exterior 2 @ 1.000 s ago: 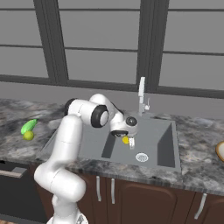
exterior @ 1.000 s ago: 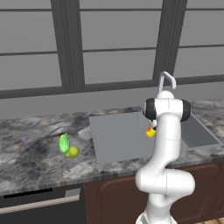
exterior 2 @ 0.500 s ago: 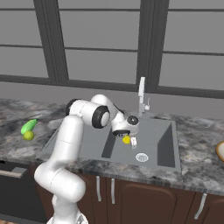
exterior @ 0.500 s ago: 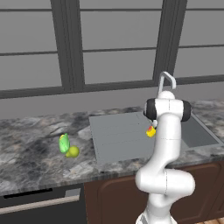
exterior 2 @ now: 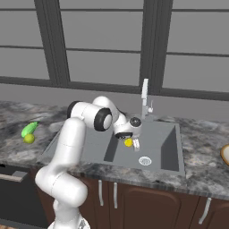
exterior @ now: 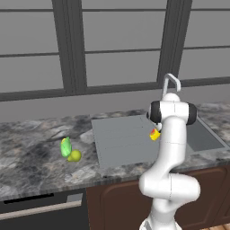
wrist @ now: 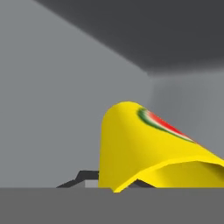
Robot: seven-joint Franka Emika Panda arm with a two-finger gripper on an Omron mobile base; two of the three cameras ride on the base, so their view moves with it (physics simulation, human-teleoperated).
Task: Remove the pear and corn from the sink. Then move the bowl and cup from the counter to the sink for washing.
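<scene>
Clearly the pincer grips the yellow cup, red-green mark unreadable, over the sink

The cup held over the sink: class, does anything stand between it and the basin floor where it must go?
Nothing visible does. The hand is shut on the cup above the sink, and the basin below it is bare apart from the drain, off to one side.

You see a marbled grey table with the sink recessed in it. At its nine o'clock side, the corn and pear lie touching.
</scene>
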